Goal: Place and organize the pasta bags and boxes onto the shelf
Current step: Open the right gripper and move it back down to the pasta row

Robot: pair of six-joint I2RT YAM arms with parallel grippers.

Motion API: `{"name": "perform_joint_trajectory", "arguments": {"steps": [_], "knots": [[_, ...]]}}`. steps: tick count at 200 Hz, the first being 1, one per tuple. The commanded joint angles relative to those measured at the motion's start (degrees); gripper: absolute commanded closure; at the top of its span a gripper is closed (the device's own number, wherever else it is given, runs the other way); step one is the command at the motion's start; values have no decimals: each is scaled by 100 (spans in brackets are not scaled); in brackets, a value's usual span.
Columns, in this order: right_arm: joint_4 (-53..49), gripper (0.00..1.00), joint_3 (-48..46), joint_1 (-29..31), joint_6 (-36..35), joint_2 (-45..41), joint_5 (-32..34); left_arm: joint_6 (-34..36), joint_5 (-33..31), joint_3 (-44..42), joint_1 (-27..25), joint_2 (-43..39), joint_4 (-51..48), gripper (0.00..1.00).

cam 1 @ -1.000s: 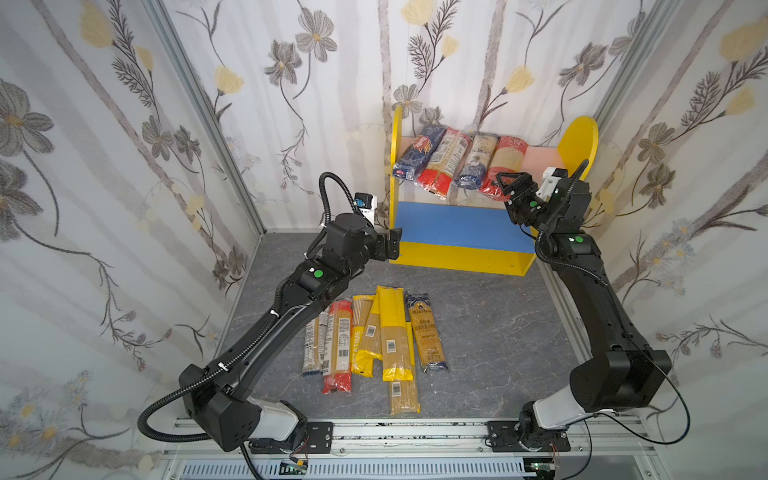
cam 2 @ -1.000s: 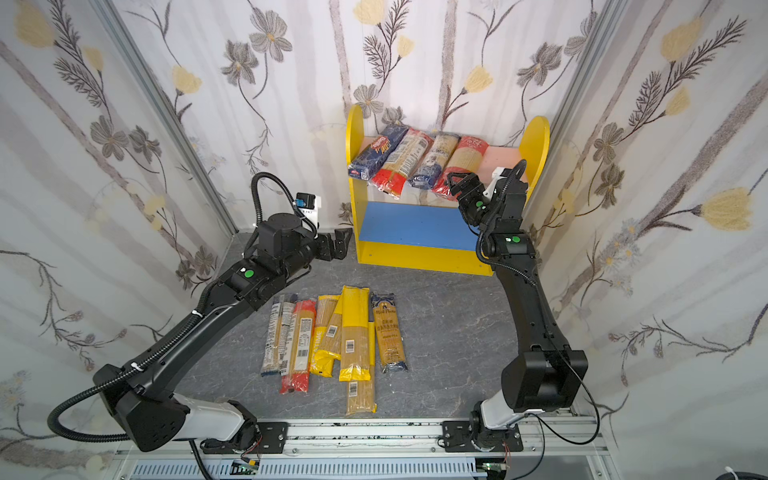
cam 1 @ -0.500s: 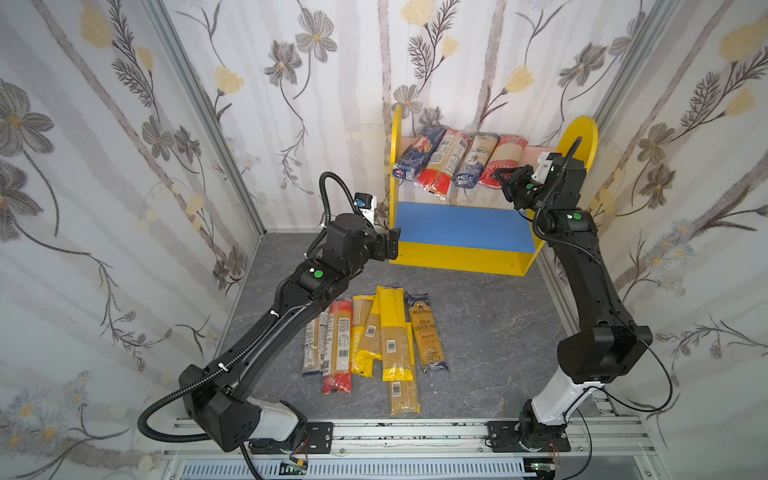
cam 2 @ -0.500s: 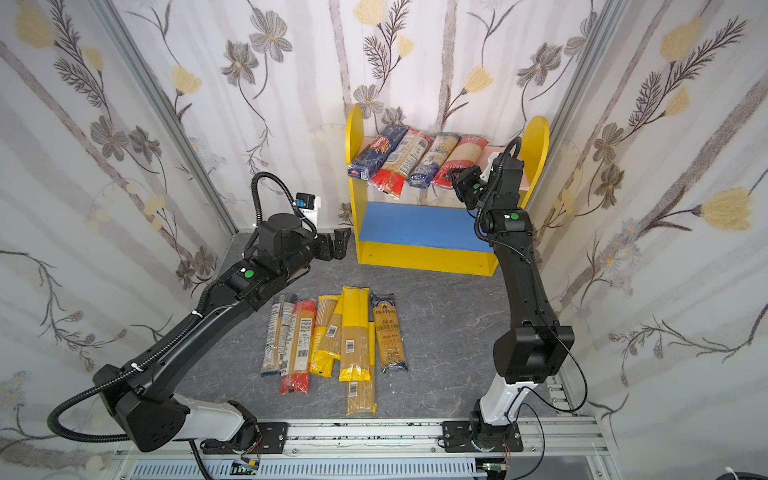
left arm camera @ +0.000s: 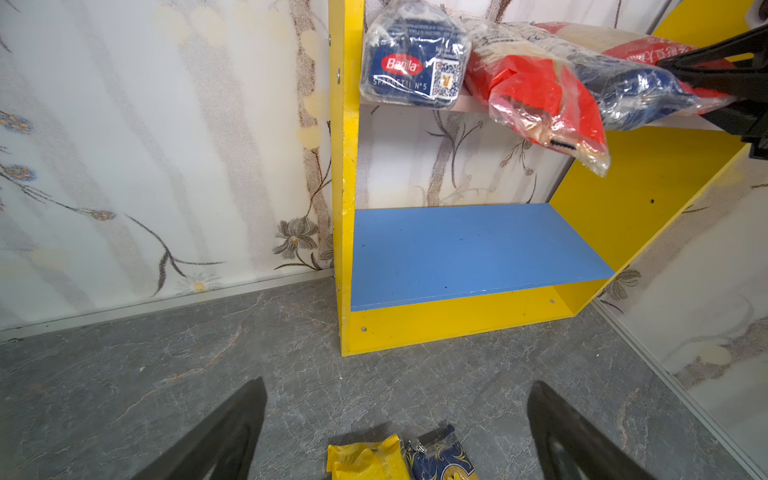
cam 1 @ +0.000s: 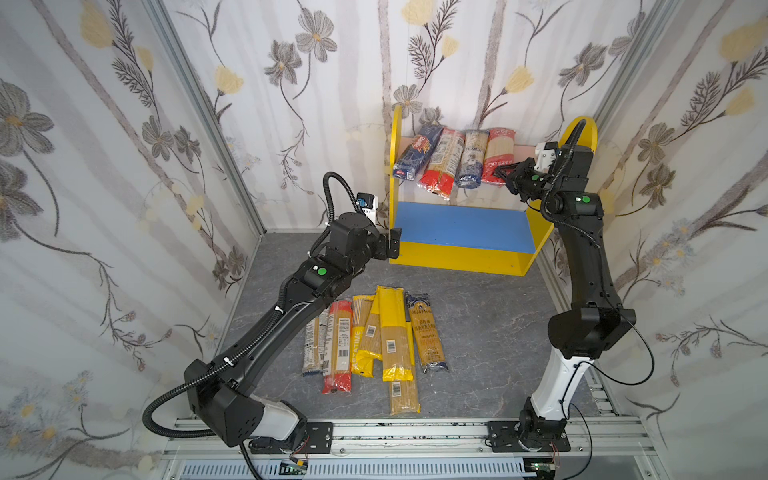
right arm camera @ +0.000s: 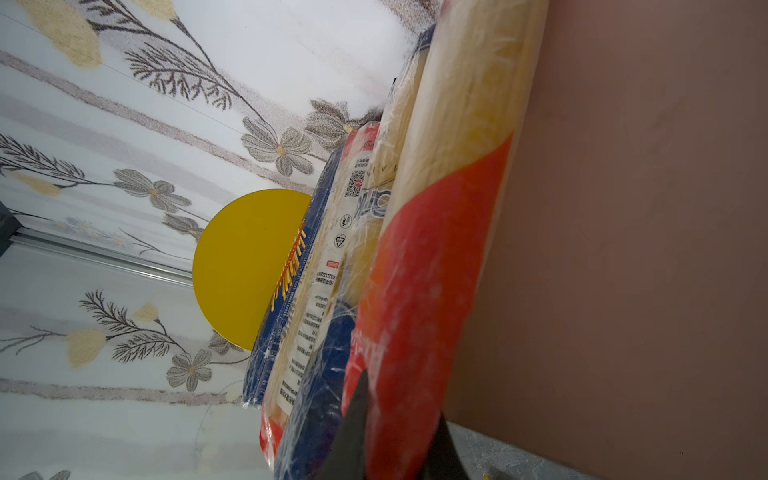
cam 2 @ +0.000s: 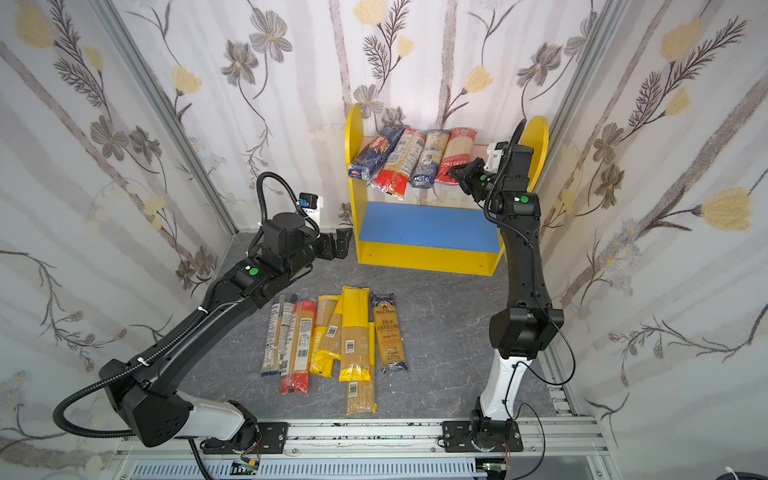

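Observation:
The shelf (cam 1: 457,255) stands against the back wall. Several pasta bags lie side by side on its pink upper board (right arm camera: 623,208), and its blue lower board (left arm camera: 465,249) is bare. My right gripper (cam 1: 500,172) (right arm camera: 401,399) is shut on the front end of the rightmost, red-ended pasta bag (cam 1: 498,151) (right arm camera: 436,249), with one finger on each side. My left gripper (cam 1: 392,245) (left arm camera: 397,382) hangs open and empty above the floor, just left of the shelf's front corner. Several more pasta bags (cam 1: 374,336) (cam 2: 332,336) lie in a row on the floor.
The grey floor (cam 1: 478,332) is bounded by flowered walls on three sides and a metal rail (cam 1: 415,432) at the front. The shelf's yellow side panels (cam 1: 582,133) rise beside the upper board, the right one just behind my right wrist.
My right gripper has closed on the end of the red-ended bag on the upper board, and the right arm has straightened up. The left arm has not moved.

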Motion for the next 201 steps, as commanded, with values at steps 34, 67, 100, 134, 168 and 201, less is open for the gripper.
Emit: {"name": "perform_joint_trajectory", "arguments": {"steps": [34, 67, 100, 134, 168, 201], "knots": [[-306, 93, 142, 135, -506, 297, -1018, -100, 12, 195, 2, 133, 91, 0], [-248, 92, 203, 113, -559, 374, -1133, -138, -1, 189, 12, 125, 100, 0], [-335, 84, 213, -36, -694, 261, -1087, -175, -16, 178, 9, 90, 101, 0], [-518, 37, 208, -254, -918, -9, -942, -221, -10, 186, 2, 100, 101, 0], [-587, 16, 213, -387, -1042, -272, -861, -225, 60, 289, -4, 177, 101, 0], [-999, 5, 208, -471, -1292, -528, -730, -213, 33, 380, -24, 243, 107, 0]]}}
